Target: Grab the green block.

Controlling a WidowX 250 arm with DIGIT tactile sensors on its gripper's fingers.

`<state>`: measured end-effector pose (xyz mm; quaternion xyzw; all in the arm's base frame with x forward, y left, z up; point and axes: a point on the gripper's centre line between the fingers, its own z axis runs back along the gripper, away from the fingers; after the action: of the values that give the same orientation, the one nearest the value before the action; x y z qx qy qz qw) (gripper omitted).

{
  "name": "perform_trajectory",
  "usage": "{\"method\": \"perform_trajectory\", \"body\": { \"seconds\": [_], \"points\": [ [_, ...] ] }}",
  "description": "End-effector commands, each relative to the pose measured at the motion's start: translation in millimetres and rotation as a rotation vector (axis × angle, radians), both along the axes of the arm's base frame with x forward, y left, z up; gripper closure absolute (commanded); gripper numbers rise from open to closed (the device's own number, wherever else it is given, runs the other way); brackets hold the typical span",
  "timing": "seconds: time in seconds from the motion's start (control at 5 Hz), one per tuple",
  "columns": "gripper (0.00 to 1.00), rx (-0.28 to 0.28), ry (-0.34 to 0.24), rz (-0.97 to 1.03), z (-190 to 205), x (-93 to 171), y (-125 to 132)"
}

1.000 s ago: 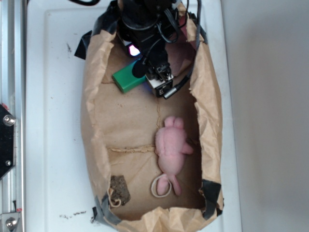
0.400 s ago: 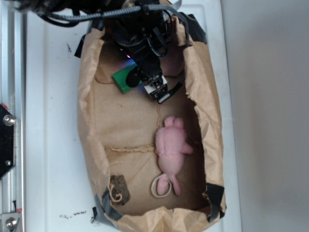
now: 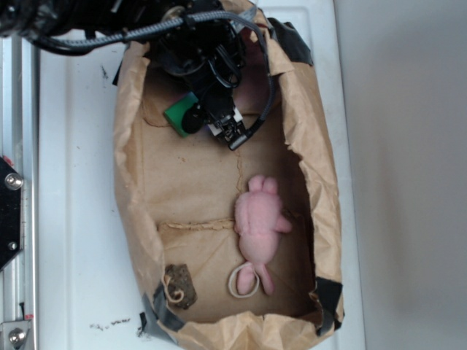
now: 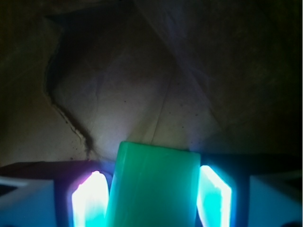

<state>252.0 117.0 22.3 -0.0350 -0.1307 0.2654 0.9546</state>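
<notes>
Green block point(image 4: 152, 187) sits between tool point(image 4: 151, 198) fingers.

No readable text, labels or numbers in either view.

We find no writing on the green block point(image 4: 152, 187), whose faces are plain in the wrist view, and none on the brown paper bag point(image 3: 139, 219), the pink plush toy point(image 3: 259, 226) or the white surface point(image 3: 73, 182) in the exterior view. The black marks on that surface form no letters, and any print on the gripper point(image 3: 211, 120) is too small and dark to read.
</notes>
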Motion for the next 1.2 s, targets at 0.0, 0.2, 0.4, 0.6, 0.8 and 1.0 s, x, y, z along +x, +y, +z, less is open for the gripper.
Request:
{"method": "perform_trajectory", "body": {
  "seconds": [0.0,0.2,0.4,0.6,0.8,1.0],
  "points": [
    [1.00,0.035,-0.052,-0.075,35.3,-1.2,1.0],
    [1.00,0.024,-0.028,-0.124,58.0,-2.4,-7.3],
    [1.00,0.008,-0.018,-0.154,85.0,5.2,-21.1],
    [1.00,0.018,-0.009,-0.180,106.2,15.7,-37.5],
    [1.00,0.087,-0.005,-0.214,122.9,30.9,-52.6],
    [1.00,0.104,-0.016,-0.262,141.4,28.4,-59.3]
  ]
}}
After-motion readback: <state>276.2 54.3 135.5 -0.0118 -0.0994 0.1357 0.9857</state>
